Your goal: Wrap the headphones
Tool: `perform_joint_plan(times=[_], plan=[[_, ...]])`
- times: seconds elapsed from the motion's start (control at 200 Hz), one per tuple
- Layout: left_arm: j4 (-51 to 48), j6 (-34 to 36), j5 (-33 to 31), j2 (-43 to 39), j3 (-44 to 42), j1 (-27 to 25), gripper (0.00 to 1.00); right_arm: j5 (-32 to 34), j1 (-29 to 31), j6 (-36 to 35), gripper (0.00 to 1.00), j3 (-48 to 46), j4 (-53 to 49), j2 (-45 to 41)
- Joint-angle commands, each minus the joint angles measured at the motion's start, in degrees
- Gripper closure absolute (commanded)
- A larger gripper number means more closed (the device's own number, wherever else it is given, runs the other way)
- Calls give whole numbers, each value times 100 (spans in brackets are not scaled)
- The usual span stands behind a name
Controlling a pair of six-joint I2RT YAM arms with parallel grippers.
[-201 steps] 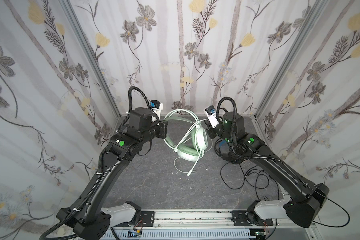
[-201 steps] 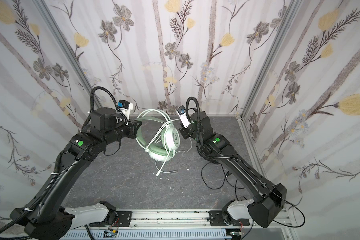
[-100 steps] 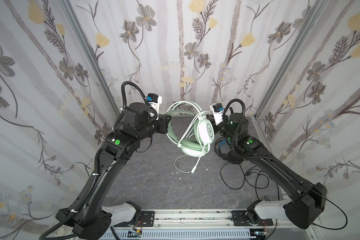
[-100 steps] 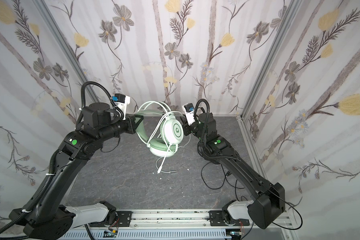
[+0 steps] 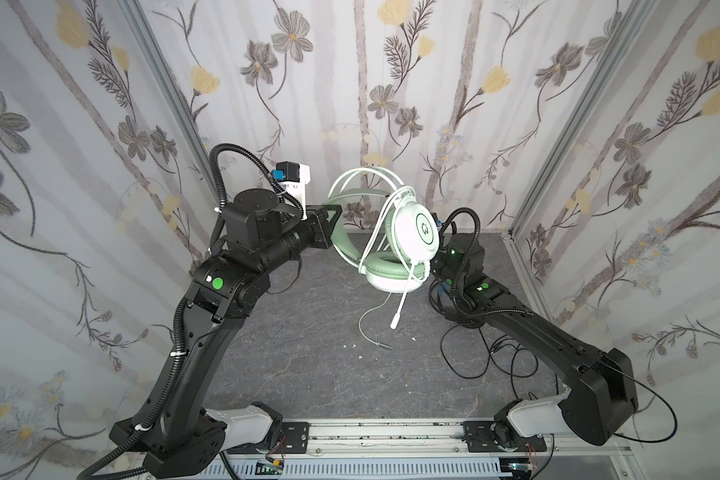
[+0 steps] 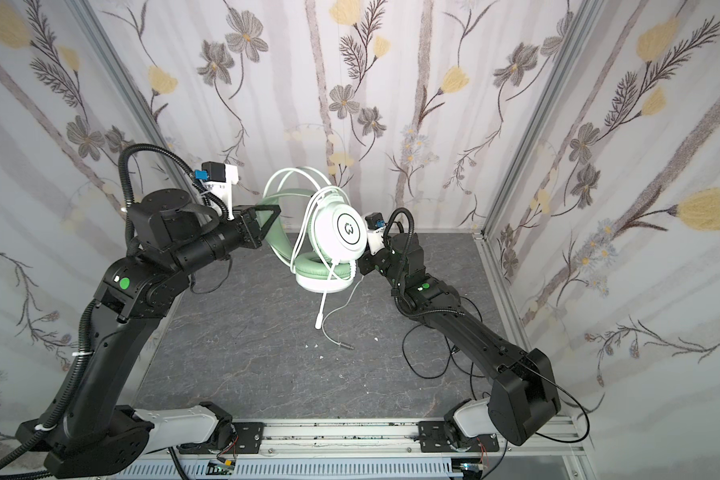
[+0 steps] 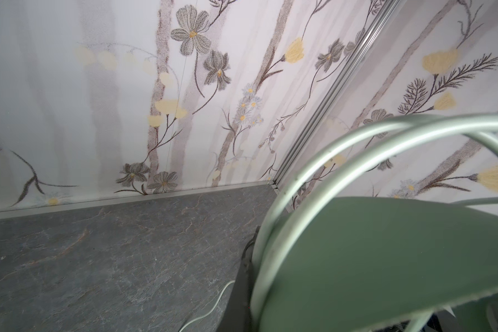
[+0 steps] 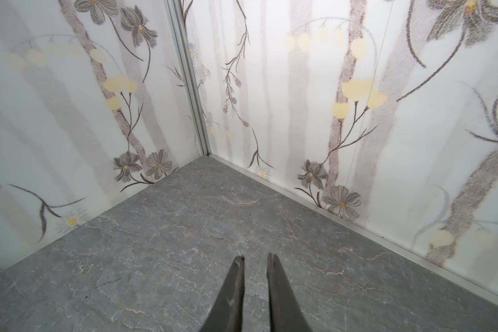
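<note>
Holding the mint headset up by its band, cable trailing

Reaching in from the left with its forearm roughly level, the left arm is turning the left gripper (image 5: 331, 220) sideways. Its jaws are clamping flat on the soft green inner band of the mint headset (image 5: 416, 228). The headset is hanging clear above the table (image 5: 300, 374), one cup facing the camera and the other lying flat beneath it.

It is looking light, with springy wire hoops and padded cups. The broad band is probably the surest place to grip, since the thin hoops would likely slip.

The white cable (image 5: 360, 326) is looping over the cup and trailing limp down to the table, its plug lying loose. The stretch near the plug seems the best spot to take for winding.

Further right, the right arm is lying low, its wrist tucked behind the hanging cup. The right gripper (image 8: 255, 260) is pointing toward a back corner, jaws standing a narrow slit apart and gripping nothing.

Under that arm the black headset (image 5: 443, 293) is sitting mostly hidden, its thin black cable (image 5: 468, 377) sprawling across the table.
</note>
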Motion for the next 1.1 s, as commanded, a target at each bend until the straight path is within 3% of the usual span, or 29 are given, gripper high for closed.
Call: perform_joint_plan(times=[0.0, 0.884, 1.094], plan=[[602, -445, 29, 67, 209, 11, 100, -344, 3, 268, 83, -90, 425, 105], [1167, -1005, -391, 486, 964, 128, 100, -794, 85, 840, 87, -944, 1062, 742], [1492, -1250, -517, 487, 729, 204, 100, -759, 116, 803, 100, -953, 1016, 861]])
